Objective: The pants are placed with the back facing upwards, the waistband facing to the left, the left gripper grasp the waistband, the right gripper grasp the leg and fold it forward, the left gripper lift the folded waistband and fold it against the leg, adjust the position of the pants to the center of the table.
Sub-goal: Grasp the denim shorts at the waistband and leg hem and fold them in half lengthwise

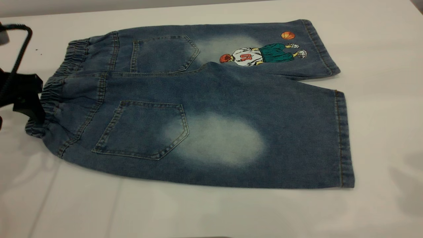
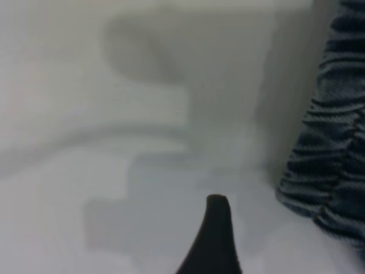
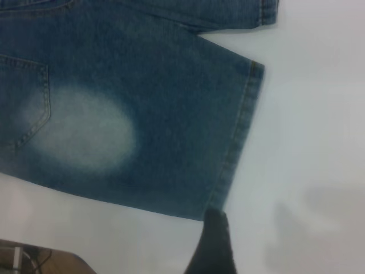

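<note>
The pants (image 1: 211, 109) lie flat on the white table (image 1: 211, 211), back up, with the gathered waistband (image 1: 62, 79) at the left. The plain leg (image 1: 284, 132) with the whitish oval is nearest the front. The printed leg lies behind it. My left gripper (image 1: 31, 105) is at the front end of the waistband, open. One of its fingers (image 2: 215, 228) rests over bare table beside the ruched waistband (image 2: 333, 148), holding nothing. My right gripper (image 3: 256, 254) is open, and one finger (image 3: 212, 240) sits just off the front corner of the leg's hem (image 3: 236, 137). It is outside the exterior view.
A thin black cable (image 1: 19, 49) loops above the left gripper. The table's back edge (image 1: 99, 11) runs behind the pants. In the right wrist view the table's front edge (image 3: 74, 251) shows, with wires (image 3: 28, 260) below it. White tabletop surrounds the pants.
</note>
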You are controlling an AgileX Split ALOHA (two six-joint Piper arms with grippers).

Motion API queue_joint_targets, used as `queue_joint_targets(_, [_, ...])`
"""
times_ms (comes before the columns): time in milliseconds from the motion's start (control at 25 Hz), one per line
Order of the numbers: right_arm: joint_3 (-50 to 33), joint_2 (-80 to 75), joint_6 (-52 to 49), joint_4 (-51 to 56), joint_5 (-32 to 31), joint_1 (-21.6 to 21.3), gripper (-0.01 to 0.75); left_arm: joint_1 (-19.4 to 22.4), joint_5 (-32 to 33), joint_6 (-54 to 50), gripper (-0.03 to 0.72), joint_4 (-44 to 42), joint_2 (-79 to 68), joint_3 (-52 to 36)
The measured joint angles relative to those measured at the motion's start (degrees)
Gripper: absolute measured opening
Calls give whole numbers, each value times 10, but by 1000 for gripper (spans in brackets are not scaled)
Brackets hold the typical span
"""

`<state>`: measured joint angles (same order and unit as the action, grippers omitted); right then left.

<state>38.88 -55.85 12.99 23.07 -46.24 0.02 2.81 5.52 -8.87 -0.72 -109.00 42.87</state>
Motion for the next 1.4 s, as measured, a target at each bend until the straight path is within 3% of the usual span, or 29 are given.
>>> queue_joint_targets(240, [0, -1, 12, 1, 0, 0, 545, -22, -31, 0, 580, 0, -41, 4])
queue_joint_targets(320, [0, -1, 24, 2, -1, 0, 545, -24, -38, -1, 547, 0, -52, 10])
queue_joint_targets(440, [0, -5, 53, 8, -13, 0, 545, -25, -47, -1, 430, 0, -57, 13])
queue_joint_targets(640, [1, -53, 99, 13, -38, 4, 545, -31, -61, -1, 111, 0, -58, 15])
queue_joint_targets(760, [3, -100, 116, 15, -37, 41, 545, -44, -62, -1, 92, 0, -56, 18])
queue_joint_targets(920, [3, -176, 108, 4, -14, 123, 545, -65, -33, -1, 92, 0, -44, 37])
queue_joint_targets(1160, [4, -302, 77, -34, 71, 230, 545, -71, 79, 6, 92, 0, -22, 86])
queue_joint_targets(1400, [6, -434, 72, -39, 137, 281, 545, -71, 201, 37, 92, 0, -15, 143])
